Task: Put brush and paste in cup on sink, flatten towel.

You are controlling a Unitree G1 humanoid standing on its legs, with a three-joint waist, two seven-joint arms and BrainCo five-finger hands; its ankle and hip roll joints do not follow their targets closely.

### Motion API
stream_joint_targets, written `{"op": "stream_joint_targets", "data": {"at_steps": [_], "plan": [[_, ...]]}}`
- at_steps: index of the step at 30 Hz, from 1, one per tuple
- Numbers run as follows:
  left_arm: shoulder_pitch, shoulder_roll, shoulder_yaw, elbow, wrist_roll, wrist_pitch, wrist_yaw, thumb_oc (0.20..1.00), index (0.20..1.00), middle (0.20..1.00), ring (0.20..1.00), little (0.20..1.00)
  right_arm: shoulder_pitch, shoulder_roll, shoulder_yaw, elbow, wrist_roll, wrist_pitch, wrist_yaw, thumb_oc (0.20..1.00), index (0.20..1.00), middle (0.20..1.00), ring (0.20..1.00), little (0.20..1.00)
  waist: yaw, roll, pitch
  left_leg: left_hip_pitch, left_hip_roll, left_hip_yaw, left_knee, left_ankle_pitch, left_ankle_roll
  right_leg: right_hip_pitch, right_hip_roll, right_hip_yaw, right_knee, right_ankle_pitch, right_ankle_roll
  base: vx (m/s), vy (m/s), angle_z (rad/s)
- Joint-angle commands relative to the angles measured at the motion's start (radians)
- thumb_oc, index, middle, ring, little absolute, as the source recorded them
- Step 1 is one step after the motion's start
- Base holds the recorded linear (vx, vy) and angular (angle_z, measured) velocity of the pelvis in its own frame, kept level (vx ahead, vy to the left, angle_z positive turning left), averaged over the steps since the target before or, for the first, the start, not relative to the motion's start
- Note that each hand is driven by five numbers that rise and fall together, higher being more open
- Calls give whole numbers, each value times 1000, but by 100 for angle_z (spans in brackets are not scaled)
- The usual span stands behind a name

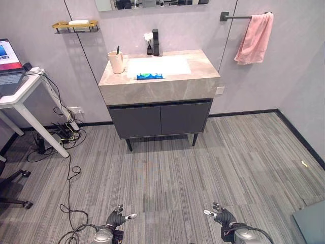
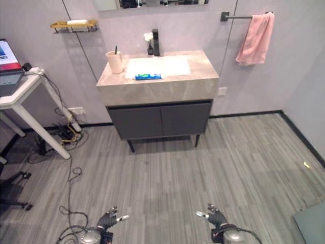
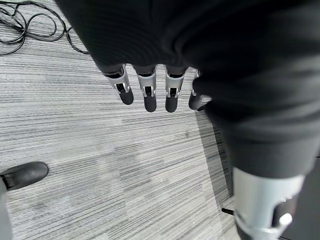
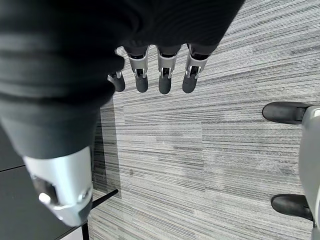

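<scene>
**Left eye view: brush in cup, paste on counter, both hands low and empty**

Left eye view: a dark brush (image 1: 118,50) is seen standing in the beige cup (image 1: 116,62), which is set on the stone sink counter (image 1: 157,86) at its far left corner. The blue-green paste tube (image 1: 150,76) is laid flat on the front edge of the white basin (image 1: 158,65), well apart from the cup and not in it. A black faucet (image 1: 156,42) and a small white flower (image 1: 148,37) are placed behind the basin. The pink towel (image 1: 254,37) is hung bunched over a wall bar (image 1: 237,17), far ahead of the right hand's fingertips.

The left hand (image 1: 116,218) and the right hand (image 1: 222,215) are held low over the grey striped floor (image 1: 167,173), far short of the sink. In the wrist views the fingers (image 3: 147,92) of the left hand and the fingers (image 4: 162,75) of the right hand are shown straight, slightly apart, with nothing held.

A white desk (image 1: 20,96) with a laptop (image 1: 8,58) is seen beyond the left fingertips.
</scene>
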Motion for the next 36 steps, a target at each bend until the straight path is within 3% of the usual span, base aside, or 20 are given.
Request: {"op": "stream_joint_targets", "data": {"at_steps": [1, 13, 24, 33, 34, 36], "plan": [[-60, 31, 14, 11, -17, -30, 7, 1000, 1000, 1000, 1000, 1000, -71, 19, -12, 23, 32, -20, -2, 1000, 1000, 1000, 1000, 1000, 1, -77, 11, 18, -47, -25, 0, -3, -7, 73, -52, 3, -44, 75, 44, 0, 0, 0], [-57, 36, 16, 10, -25, -29, -1, 1000, 1000, 1000, 1000, 1000, -54, 13, -20, 25, 43, -14, 6, 1000, 1000, 1000, 1000, 1000, 2, -85, 11, 9, -44, -20, -2, 0, -11, 75, -55, 7, -80, 94, 45, 0, 0, 0], [-79, 37, -24, 1, -5, -30, -13, 1000, 1000, 1000, 1000, 1000, -73, 8, -22, 45, 75, -6, 27, 1000, 1000, 1000, 1000, 1000, 10, -98, 45, -74, -66, -28, 129, -57, 5, 38, -79, 16, -34, 89, 59, -20, 56, 0], [-98, 45, -40, 15, 35, -36, -5, 1000, 1000, 1000, 1000, 1000, -85, 19, -14, 46, 68, -1, 31, 1000, 1000, 1000, 1000, 1000, 10, -97, 53, -74, -105, -3, 135, -86, 47, -22, -108, 75, 45, 106, 89, -8, 123, -12], [-100, 46, -42, 15, 41, -36, -5, 1000, 1000, 1000, 1000, 1000, -83, 19, -17, 46, 71, -2, 30, 1000, 1000, 1000, 1000, 1000, 8, -94, 55, -71, -111, -2, 132, -85, 53, -35, -114, 84, 71, 117, 94, -44, 196, -21], [-108, 65, -63, -23, 71, -32, -2, 1000, 1000, 1000, 1000, 1000, -66, 14, -23, -7, 82, -8, 25, 1000, 1000, 1000, 1000, 1000, -10, -91, 74, -63, -139, -16, 118, -84, 86, -131, -130, 130, 261, 201, 103, -46, 261, -19]]}}
